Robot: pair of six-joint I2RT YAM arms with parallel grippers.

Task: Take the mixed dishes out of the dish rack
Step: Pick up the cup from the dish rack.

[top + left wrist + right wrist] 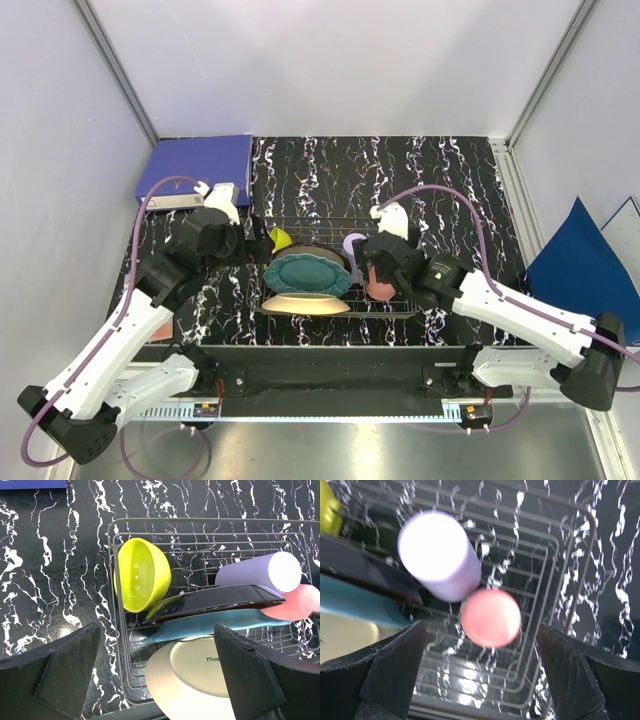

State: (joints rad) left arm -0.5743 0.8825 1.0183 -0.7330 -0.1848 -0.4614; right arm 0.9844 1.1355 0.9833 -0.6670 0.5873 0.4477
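Dish rack (pixel 200 550) mid-worktop (pixel 450 180), fully loaded. Salmon-pink piece (pixel 491 617) centred between right jaws, round end facing camera, long axis along approach line. Lavender cup (pixel 437 555) just up-left, apparently touching it. Right arm nearer. Both jaws spread wide, holding nothing. Left jaws straddle cream dish (pixel 195 680); yellow-green bowl (pixel 142 575) upper left. Print on cream underside: "youg", rest hidden.

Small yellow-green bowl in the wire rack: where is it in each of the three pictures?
Top external: the small yellow-green bowl lies at the left end of the thin metal wire dish rack.
Left wrist: bowl left of centre, on its side, hollow facing camera.
Right wrist: a yellow sliver at the top left edge.
Shared landmark: the lavender cylindrical cup, right of the bowl everywhere.
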